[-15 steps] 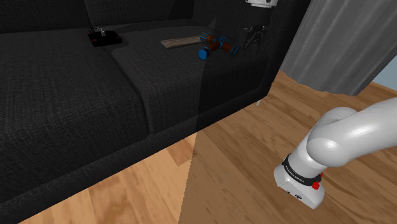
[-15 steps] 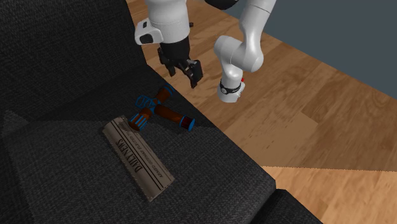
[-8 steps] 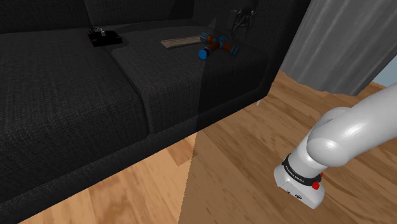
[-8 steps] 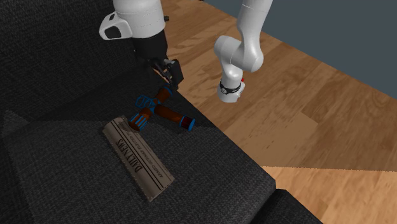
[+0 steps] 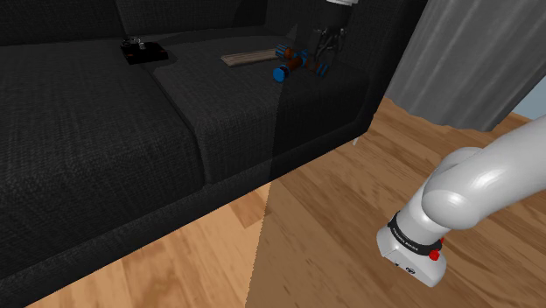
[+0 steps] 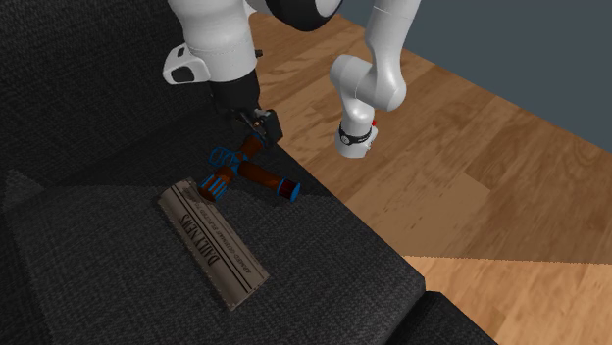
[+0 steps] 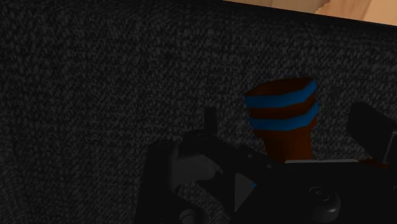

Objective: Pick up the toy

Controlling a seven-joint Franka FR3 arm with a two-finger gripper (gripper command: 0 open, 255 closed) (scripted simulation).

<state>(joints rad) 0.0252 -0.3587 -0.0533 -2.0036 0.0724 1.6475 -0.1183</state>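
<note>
Toy (image 6: 257, 174): crossed brown cylinders, blue-banded ends, flat near woven black sofa (image 6: 343, 257) seat's front edge. Gripper (image 6: 259, 134) spread wide, straddling one upturned end, gripping nothing.

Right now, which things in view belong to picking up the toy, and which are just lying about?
Job: toy, brown and blue, on the sofa; gripper, open at one end of it.
Lying about: newspaper; small black object further along the sofa.

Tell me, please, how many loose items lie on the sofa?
3: the toy at the end effector, the newspaper next to it, and a small black item farther along the sofa. Others may be hidden.
</note>
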